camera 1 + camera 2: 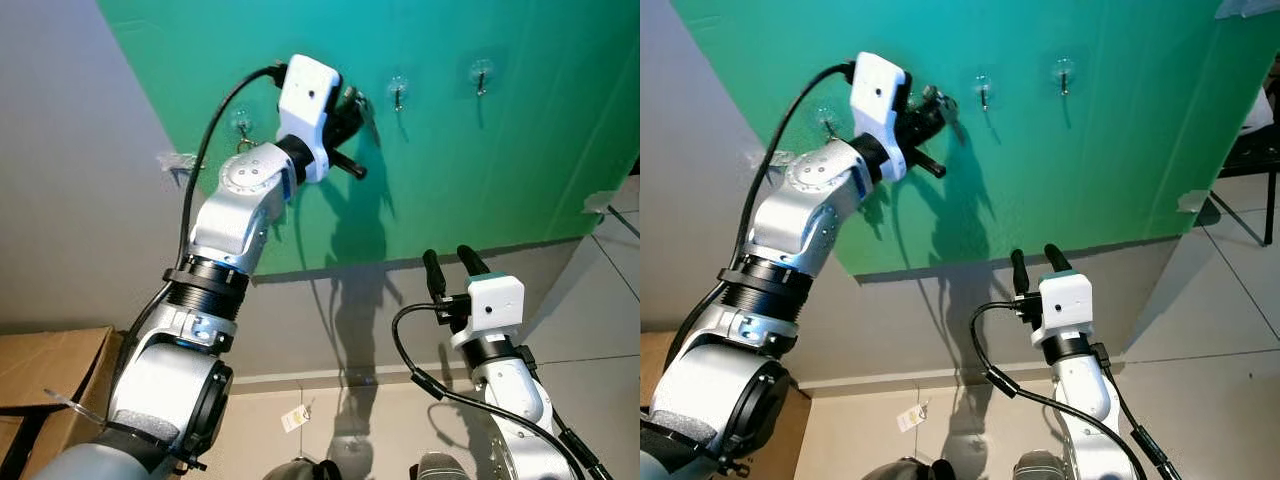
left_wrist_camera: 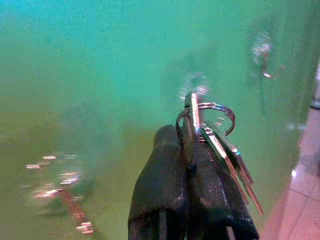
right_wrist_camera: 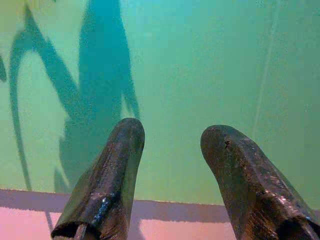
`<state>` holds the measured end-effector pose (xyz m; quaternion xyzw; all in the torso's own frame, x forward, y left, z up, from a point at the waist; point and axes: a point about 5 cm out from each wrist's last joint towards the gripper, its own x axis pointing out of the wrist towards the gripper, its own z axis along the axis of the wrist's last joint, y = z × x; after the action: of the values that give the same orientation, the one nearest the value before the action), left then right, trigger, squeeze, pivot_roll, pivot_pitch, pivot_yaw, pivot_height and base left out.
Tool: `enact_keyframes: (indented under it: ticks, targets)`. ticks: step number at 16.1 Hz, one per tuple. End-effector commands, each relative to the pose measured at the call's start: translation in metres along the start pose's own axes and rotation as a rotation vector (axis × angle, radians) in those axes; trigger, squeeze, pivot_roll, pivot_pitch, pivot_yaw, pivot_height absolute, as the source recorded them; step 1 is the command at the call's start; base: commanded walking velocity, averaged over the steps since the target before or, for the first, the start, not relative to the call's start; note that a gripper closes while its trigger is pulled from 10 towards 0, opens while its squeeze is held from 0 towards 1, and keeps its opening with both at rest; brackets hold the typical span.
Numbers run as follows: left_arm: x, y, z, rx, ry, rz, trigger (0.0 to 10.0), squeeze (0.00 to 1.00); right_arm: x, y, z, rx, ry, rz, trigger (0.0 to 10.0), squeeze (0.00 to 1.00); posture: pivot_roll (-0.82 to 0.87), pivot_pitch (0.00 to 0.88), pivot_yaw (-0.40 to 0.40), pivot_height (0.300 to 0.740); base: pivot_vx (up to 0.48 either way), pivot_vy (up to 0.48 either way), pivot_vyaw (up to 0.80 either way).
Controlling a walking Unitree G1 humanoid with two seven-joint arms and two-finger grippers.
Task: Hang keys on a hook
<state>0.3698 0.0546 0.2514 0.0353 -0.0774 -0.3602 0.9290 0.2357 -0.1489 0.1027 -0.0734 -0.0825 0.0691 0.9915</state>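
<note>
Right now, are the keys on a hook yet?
Not yet. The keys are pinched in the left gripper, its fingers shut, close to the green board.

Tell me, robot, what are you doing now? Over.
Left end effector shut on keys, raised at green board. Right end effector open, idle. Hook just beyond, nothing between.

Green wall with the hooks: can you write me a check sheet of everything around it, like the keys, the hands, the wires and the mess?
Surface: green wall, upright, with clear hooks stuck on in a row.
Job's things: keys on a ring, not yet on a hook; hooks bare.
Clutter: white tag on the floor.
Hands: left hand raised to the wall, shut on the keys; right hand low, open, holding nothing.
Cables: black cable loops along the left arm; another by the right wrist.
Surroundings: grey wall, cardboard box, tiled floor.
</note>
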Motion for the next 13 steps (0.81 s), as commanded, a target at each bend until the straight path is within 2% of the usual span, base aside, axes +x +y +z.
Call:
enact_keyframes:
  ticks: [1,4,7,11,13]
  targets:
    - [0.002,-0.007,-0.003,0.028,0.033,-0.042,10.0,0.0,0.001,0.005,0.002,0.017,-0.009,0.019,10.0,0.0,-0.25,0.016,0.209,0.74,0.0,0.0,0.0]
    - [0.008,-0.02,-0.013,0.037,0.099,-0.089,10.0,0.0,0.0,0.006,0.002,0.019,-0.008,0.02,10.0,0.0,-0.25,0.022,0.209,0.74,0.0,0.0,0.0]
    - [0.012,-0.014,-0.012,0.037,0.121,-0.048,10.0,0.0,-0.001,0.006,0.001,0.021,-0.002,0.025,10.0,0.0,-0.26,0.024,0.21,0.74,0.0,0.0,0.0]
    - [0.016,-0.004,-0.008,0.025,0.069,0.039,10.0,0.0,-0.006,-0.005,-0.001,-0.025,0.026,0.088,10.0,0.0,-0.29,0.029,0.151,0.74,0.0,0.0,0.0]
    - [0.02,-0.008,-0.006,0.006,0.051,0.046,10.0,0.0,-0.007,-0.013,-0.001,-0.049,0.038,0.108,10.0,0.0,-0.3,0.031,0.116,0.74,0.0,0.0,0.0]
